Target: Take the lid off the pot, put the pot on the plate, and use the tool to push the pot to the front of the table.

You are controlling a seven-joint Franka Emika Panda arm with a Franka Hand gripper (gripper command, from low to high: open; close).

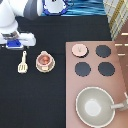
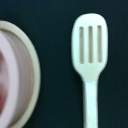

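The pale-pink pot point(image 1: 44, 60) with reddish contents sits on the beige plate point(image 1: 44, 68) on the black table point(image 1: 35, 100), left of the stove. Its lid point(image 1: 78, 49) lies on the stove's upper-left burner. The cream spatula point(image 1: 22, 62) lies on the table just left of the plate, blade toward the exterior view's bottom. The gripper point(image 1: 16, 46) hangs above the table near the spatula's handle end, holding nothing that I can see. In the wrist view the spatula point(image 2: 90, 55) fills the frame beside the plate rim point(image 2: 31, 75).
A pinkish-brown stove panel point(image 1: 95, 80) with black burners point(image 1: 103, 50) takes up the exterior view's right side. A large grey sink basin with a faucet sits at its bottom right.
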